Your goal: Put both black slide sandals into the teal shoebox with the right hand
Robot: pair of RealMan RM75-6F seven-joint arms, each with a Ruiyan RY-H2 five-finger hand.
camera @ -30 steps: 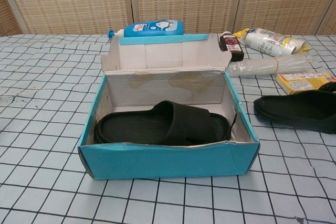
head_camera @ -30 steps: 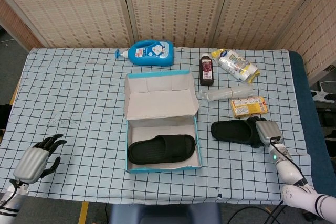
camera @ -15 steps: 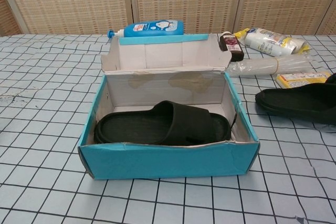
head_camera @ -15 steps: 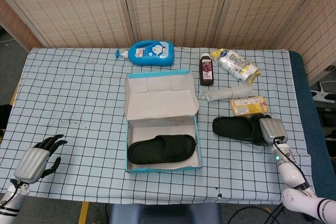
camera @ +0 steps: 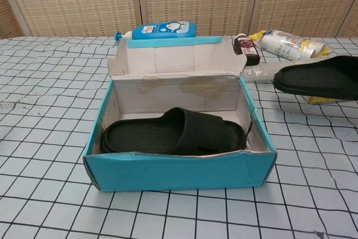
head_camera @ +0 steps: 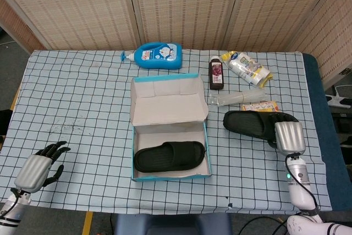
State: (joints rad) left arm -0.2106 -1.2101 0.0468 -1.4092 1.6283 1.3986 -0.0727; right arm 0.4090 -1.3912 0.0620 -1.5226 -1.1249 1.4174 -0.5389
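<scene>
The teal shoebox [head_camera: 205, 136] [camera: 168, 172] stands open mid-table, lid flipped back. One black slide sandal [head_camera: 169, 156] [camera: 173, 132] lies inside it. The second sandal [head_camera: 250, 124] [camera: 320, 78] is lifted off the table, right of the box, held by my right hand [head_camera: 289, 137] at its right end. In the chest view the sandal hangs in the air above the cloth and the hand itself is out of frame. My left hand [head_camera: 39, 167] hovers over the table's near left corner, fingers curled and holding nothing.
A blue lotion bottle [head_camera: 157, 56] lies behind the box. A dark bottle [head_camera: 216, 74], a white packet [head_camera: 247, 65], a clear plastic roll [head_camera: 234, 98] and a yellow box [head_camera: 258, 105] crowd the back right, just beyond the raised sandal.
My right hand has lifted the second sandal off the table; it rose and moved slightly away from me. The left hand and the box stayed still.
</scene>
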